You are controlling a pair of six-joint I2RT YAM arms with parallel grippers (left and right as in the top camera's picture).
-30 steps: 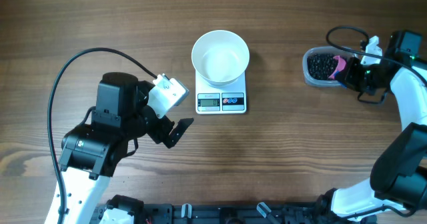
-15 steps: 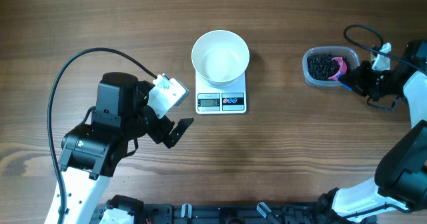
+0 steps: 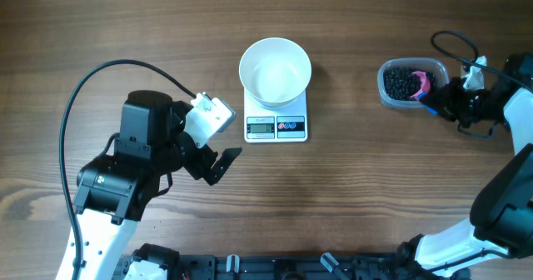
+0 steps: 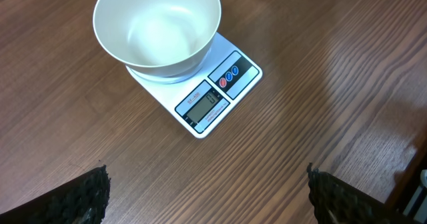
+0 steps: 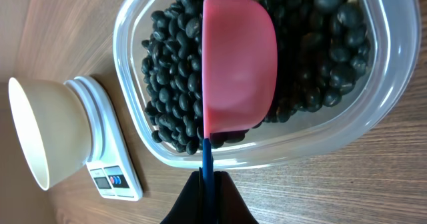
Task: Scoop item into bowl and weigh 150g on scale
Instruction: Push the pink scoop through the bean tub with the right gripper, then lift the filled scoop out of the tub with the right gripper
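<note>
Right gripper [image 5: 208,184] is shut tight on the pink scoop [image 5: 237,64], held by its thin handle. My left gripper [image 4: 210,201] stands fully open and holds nothing. On the worktop [image 3: 350,197] the bowl [image 3: 275,70] sits empty on the 12 o'clock end of the scale [image 3: 276,127]. The tub [image 5: 373,127] of beans [image 5: 167,77] is well apart at 3 o'clock. I fear that the scoop may turn in such a narrow grip and spill beans on the way over.
</note>
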